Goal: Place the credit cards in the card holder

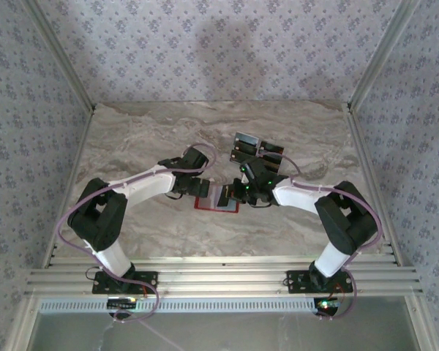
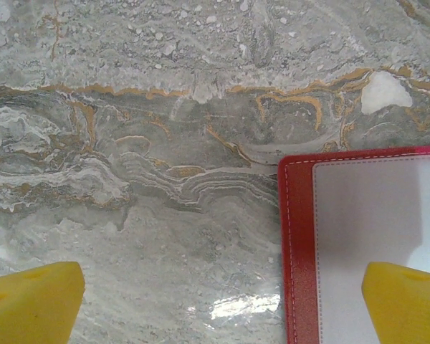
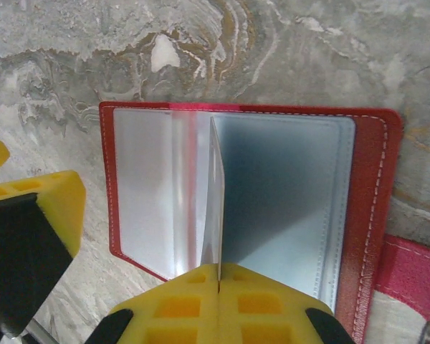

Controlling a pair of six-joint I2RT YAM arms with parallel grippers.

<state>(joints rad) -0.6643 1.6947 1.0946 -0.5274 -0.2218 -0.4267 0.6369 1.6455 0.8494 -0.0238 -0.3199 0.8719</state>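
My right gripper (image 3: 218, 283) is clamped tight on the card holder (image 3: 369, 186), pinching one thin pale inner leaf so that it stands on edge over the middle fold. I cannot tell from the wrist view whether anything sits inside that leaf. The holder lies open and flat on the marble table (image 2: 129, 179), red border outward, with grey-blue pockets showing on both sides of the raised leaf. From above I see it at the middle of the table, between my two wrists.

My left gripper (image 2: 215, 308) is spread wide and holds nothing. One yellow fingertip (image 2: 405, 301) is over the holder's pale pocket near its red stitched edge, and the other is over bare marble. I cannot tell whether either tip touches down.

The credit cards (image 1: 247, 144) lie just beyond the right wrist, at least two dark rectangles side by side on the marble, apart from the holder.

Patterned walls (image 1: 205, 51) close in the table.
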